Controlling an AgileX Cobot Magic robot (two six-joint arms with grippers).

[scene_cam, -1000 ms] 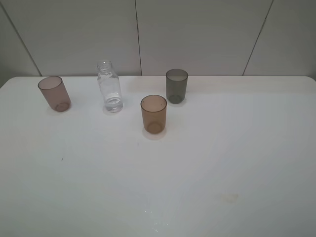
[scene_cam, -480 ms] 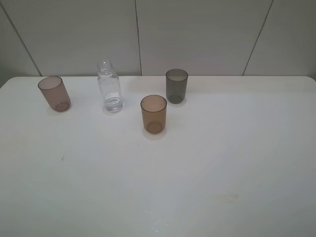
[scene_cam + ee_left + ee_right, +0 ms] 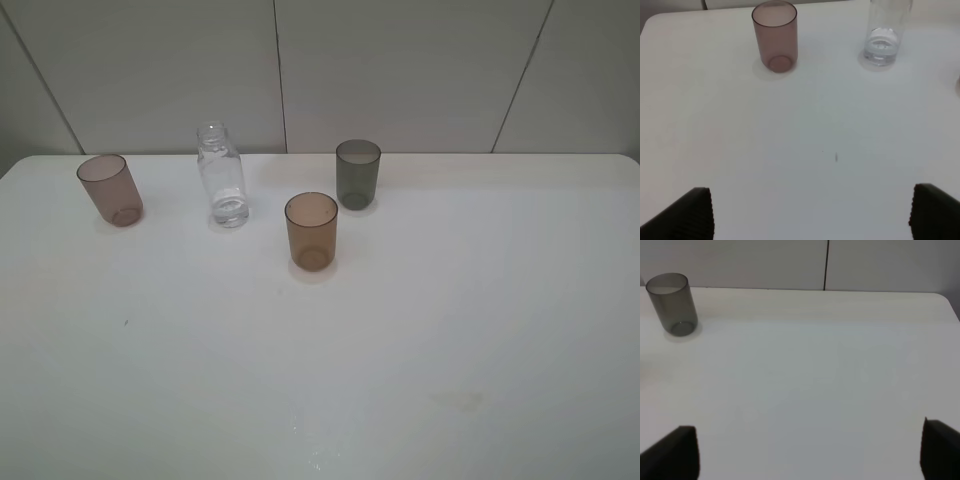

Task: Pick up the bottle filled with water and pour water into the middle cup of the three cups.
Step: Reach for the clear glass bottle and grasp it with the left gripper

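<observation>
The clear bottle (image 3: pixel 222 176) stands upright at the back of the white table, uncapped, with a little water at its base; its lower part shows in the left wrist view (image 3: pixel 885 31). The amber middle cup (image 3: pixel 311 231) stands in front and to the right of it. The pinkish-brown cup (image 3: pixel 110 189) stands at the far left and shows in the left wrist view (image 3: pixel 775 35). The dark grey cup (image 3: pixel 357 174) stands behind the amber one and shows in the right wrist view (image 3: pixel 672 304). My left gripper (image 3: pixel 810 212) and right gripper (image 3: pixel 810 452) are open and empty, well short of the objects. Neither shows in the exterior view.
The white table (image 3: pixel 420 330) ends at a tiled wall behind the cups. A faint stain (image 3: pixel 465 401) and a few droplets (image 3: pixel 305 440) lie near the front. A small dark speck (image 3: pixel 836 157) marks the table's left part.
</observation>
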